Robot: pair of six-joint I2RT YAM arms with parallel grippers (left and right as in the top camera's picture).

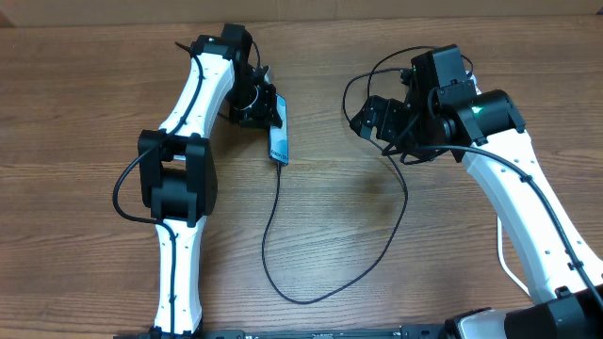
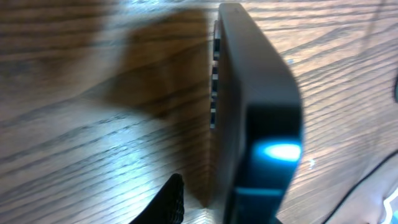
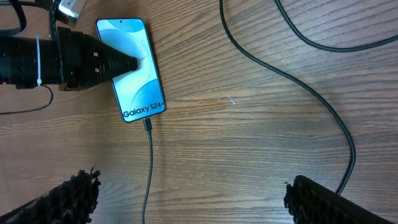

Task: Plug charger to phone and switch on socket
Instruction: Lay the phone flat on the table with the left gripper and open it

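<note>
Left gripper (image 1: 267, 105) is clamping the phone (image 1: 280, 141), upper centre, long axis top-to-bottom, while the charger (image 1: 283, 273) is trailing right toward the wide-open right gripper (image 3: 193, 190).

"Galaxy S24+" on the phone (image 3: 132, 68)

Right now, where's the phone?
The phone is upper centre-left on the table in the overhead view, at the left gripper, with the charger meeting its lower end.

Soft, even indoor light with mild shadows.
The left wrist view is blurred: the slim dark-bezelled blue-screened phone (image 2: 261, 106) glares at 4 o'clock and casts shadow toward 10 o'clock. The other views are sharp.
</note>
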